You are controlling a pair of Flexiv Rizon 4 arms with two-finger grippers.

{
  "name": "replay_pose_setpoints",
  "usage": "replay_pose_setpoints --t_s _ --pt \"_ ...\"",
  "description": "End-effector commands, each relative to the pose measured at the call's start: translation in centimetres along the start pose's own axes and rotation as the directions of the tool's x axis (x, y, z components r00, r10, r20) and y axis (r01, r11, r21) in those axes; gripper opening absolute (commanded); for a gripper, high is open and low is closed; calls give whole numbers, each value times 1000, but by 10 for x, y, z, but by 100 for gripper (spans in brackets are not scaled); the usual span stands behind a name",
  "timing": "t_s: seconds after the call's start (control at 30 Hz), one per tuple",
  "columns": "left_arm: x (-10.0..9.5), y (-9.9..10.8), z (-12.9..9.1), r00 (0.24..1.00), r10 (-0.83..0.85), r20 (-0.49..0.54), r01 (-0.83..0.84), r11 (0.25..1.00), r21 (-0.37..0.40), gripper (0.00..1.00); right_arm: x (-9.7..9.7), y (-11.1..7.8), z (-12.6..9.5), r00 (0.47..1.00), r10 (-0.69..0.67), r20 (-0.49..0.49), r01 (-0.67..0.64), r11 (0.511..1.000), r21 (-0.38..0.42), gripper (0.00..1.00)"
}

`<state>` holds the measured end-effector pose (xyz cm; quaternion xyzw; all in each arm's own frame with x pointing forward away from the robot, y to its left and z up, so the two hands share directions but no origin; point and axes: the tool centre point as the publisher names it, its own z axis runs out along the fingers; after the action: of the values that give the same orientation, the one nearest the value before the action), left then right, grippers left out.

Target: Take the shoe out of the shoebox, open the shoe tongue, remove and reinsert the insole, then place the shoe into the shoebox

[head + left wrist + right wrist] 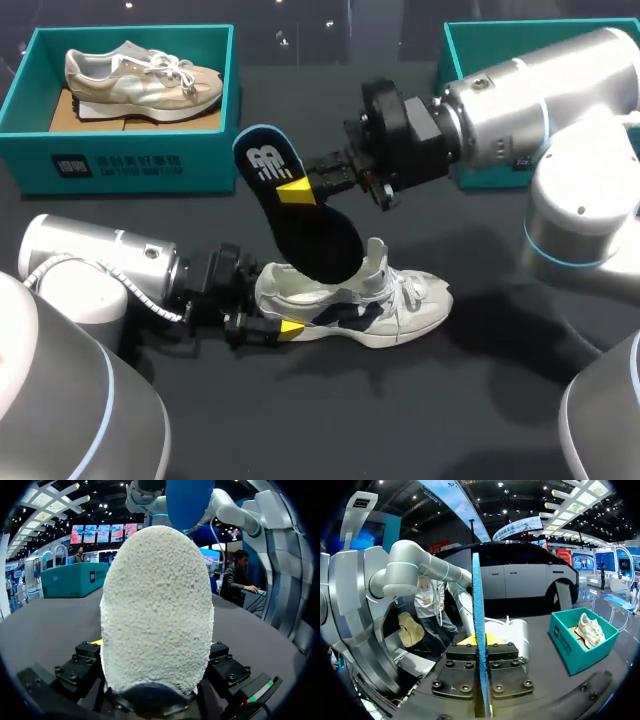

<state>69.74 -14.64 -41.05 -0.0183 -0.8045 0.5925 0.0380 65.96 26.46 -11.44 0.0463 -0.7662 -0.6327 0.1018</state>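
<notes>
Shoebox (130, 165) at the table's (400, 420) far left corner holds a beige shoe (140, 75). Left gripper (283, 322) clamps the white shoe's (400, 310) heel, mid-table. Right gripper (300, 188) pinches the tilted insole (320, 245), whose lower end hangs above the white shoe's opening.

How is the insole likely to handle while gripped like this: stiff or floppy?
Probably springy rather than limp: pinched in the right pincer, the insole holds its shape, with only a gentle curve as it hangs above the shoe. Seen edge-on in the right wrist view it looks thin, so it is likely light and would bend easily if pushed against the shoe's inside.
</notes>
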Motion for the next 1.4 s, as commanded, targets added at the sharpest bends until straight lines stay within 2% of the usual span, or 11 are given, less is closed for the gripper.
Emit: replay_pose_setpoints --t_s 0.03,0.2,0.27,0.37,0.63,1.07,1.17,1.4 --pt "0 0 0 1000 0 -1 0 1000 -1 0 20 -8 -8 999 -2 48 4 998 -55 0" --pt "0 0 0 1000 0 -1 0 1000 -1 0 20 -8 -8 999 -2 48 4 998 -55 0" --pt "0 0 0 1000 0 -1 0 1000 -1 0 23 -5 -11 998 17 62 -12 997 -78 0" --pt "0 0 0 1000 0 -1 0 1000 -1 0 38 -2 -21 993 61 99 -49 991 -121 0" --pt "0 0 0 1000 0 -1 0 1000 -1 0 74 10 -48 957 195 215 -162 973 -165 0" --pt "0 0 0 1000 0 -1 0 1000 -1 0 74 10 -48 957 195 215 -162 973 -165 0" --pt "0 0 0 1000 0 -1 0 1000 -1 0 79 8 -60 935 278 221 -226 945 -236 0" --pt "0 0 0 1000 0 -1 0 1000 -1 0 85 5 -69 900 366 238 -302 915 -266 0"
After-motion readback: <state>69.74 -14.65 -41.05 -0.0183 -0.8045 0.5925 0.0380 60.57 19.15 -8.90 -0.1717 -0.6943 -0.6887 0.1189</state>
